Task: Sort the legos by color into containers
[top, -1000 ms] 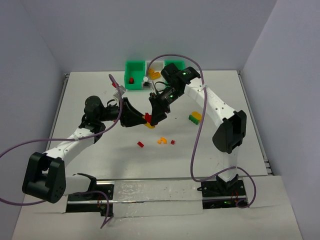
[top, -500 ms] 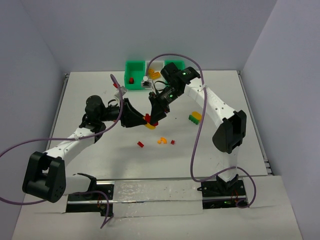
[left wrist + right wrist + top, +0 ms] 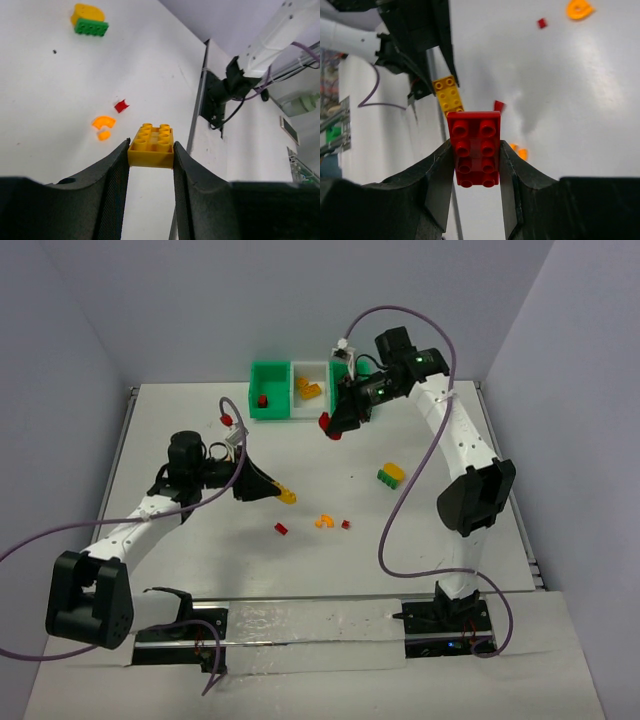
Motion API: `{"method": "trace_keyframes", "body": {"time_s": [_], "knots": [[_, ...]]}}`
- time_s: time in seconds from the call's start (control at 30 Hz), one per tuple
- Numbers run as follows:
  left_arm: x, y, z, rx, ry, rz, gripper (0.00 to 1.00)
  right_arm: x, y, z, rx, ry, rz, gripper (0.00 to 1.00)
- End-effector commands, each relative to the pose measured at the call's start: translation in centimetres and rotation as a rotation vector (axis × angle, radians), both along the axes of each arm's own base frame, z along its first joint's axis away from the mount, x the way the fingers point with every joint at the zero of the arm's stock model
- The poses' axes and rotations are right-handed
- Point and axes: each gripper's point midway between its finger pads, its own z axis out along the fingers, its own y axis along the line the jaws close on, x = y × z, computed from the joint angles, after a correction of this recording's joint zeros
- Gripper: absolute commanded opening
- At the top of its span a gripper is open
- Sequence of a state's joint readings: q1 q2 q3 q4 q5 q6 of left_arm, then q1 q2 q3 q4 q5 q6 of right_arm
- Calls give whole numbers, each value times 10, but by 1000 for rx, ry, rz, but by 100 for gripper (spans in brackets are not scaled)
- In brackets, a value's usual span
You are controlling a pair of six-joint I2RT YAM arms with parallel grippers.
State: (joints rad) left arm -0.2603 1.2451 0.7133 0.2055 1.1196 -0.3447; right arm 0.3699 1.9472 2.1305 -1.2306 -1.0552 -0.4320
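My left gripper [image 3: 280, 492] is shut on a yellow brick [image 3: 288, 497] and holds it over the table's middle; it also shows between the pads in the left wrist view [image 3: 151, 146]. My right gripper [image 3: 330, 427] is shut on a red brick [image 3: 326, 424], in the air just in front of the containers; the right wrist view shows the red brick [image 3: 474, 147] between the pads. The containers stand at the back: a green bin [image 3: 270, 373] with a red brick [image 3: 262, 400] inside, a white bin [image 3: 312, 368] with yellow pieces [image 3: 308, 388], and a second green bin [image 3: 347, 367] partly hidden by the right arm.
Loose on the table lie a green-and-yellow brick pair [image 3: 390, 475], an orange curved piece [image 3: 324, 522], a tiny red piece [image 3: 346, 525] and a small red brick [image 3: 281, 529]. Purple cables loop above both arms.
The two grippers were together at the table's middle with red and yellow bricks joined. The right gripper has pulled away toward the bins with the red brick; the left drew back slightly with the yellow one.
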Motion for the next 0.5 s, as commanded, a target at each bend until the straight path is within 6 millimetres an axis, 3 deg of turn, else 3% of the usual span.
{"method": "trace_keyframes", "body": {"time_s": [0.0,0.03,0.07,0.1,0.13,0.17,0.2,0.23,0.3,0.37,0.4,0.47], "knots": [[33,5,-2,84,-120,83,0,41,-18,10,14,-46,-144,0],[67,6,4,118,-157,180,0,53,-24,4,-3,-53,-217,0],[89,7,7,143,-195,237,0,66,-31,4,6,-68,-280,0],[112,9,11,172,-227,298,0,65,-39,-4,-15,-61,-320,0],[152,12,15,217,-269,399,0,73,-48,-9,-49,-81,-381,0],[155,12,18,211,-286,405,0,71,-48,-10,-43,-83,-389,0],[190,13,25,232,-326,476,0,80,-56,-12,-64,-110,-445,0],[203,7,29,227,-349,474,0,75,-57,-14,-69,-103,-446,0],[260,2,38,237,-408,586,0,73,-68,-19,-96,-124,-502,0],[293,-5,42,235,-447,649,0,71,-76,-23,-119,-132,-531,0],[305,-8,31,244,-446,662,0,69,-78,-26,-128,-130,-535,0],[326,-17,38,241,-494,693,0,65,-84,-24,-139,-144,-551,0]]}}
